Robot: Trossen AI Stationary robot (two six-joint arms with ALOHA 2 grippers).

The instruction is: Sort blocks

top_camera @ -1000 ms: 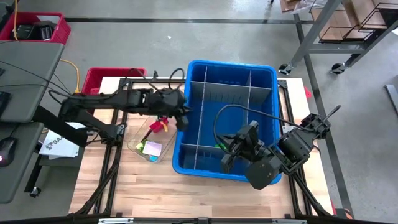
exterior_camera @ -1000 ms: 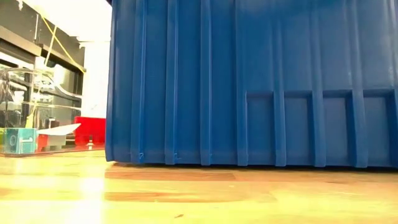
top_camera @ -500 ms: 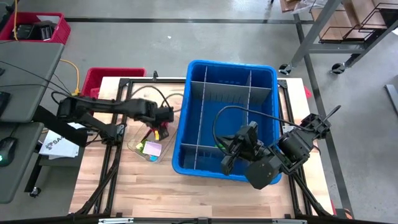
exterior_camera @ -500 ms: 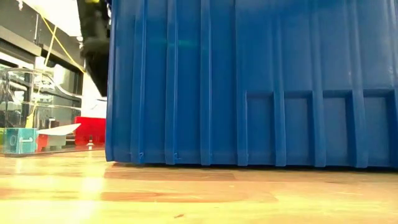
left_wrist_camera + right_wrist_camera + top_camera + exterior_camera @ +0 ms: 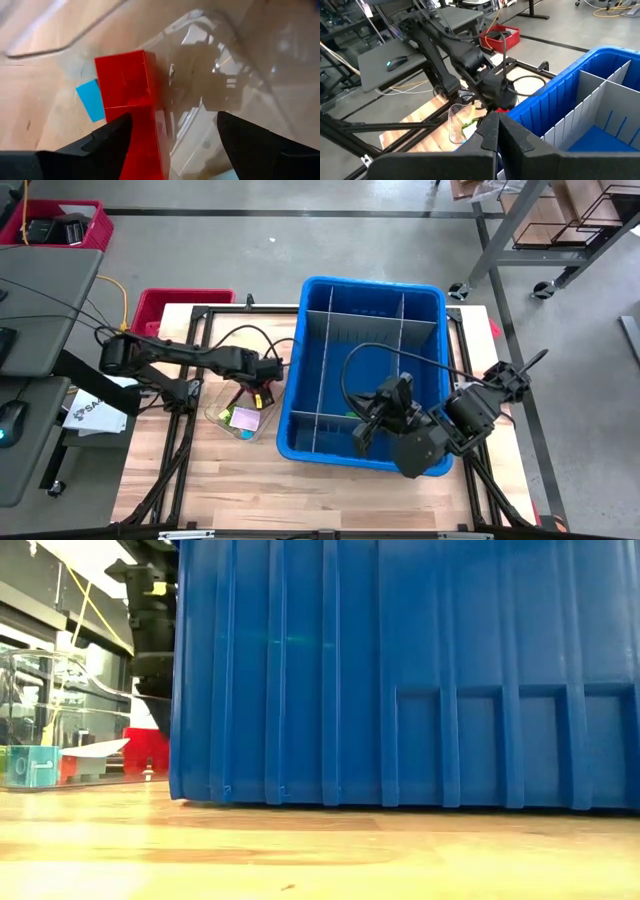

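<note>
- While poised over the clear tub (image 5: 238, 412), left gripper (image 5: 170, 131) spread wide beside a red block (image 5: 131, 97), perhaps touching.
- Blocks (image 5: 243, 417) in tub, beside bin (image 5: 363, 370).
- Right gripper (image 5: 495, 131) shut, above bin.

Bin (image 5: 430, 310) blue w/ grey dividers (image 5: 360, 350); block (image 5: 132, 95) red; clear tray (image 5: 222, 418) w/ pink, green, teal blocks (image 5: 243, 418).
</note>
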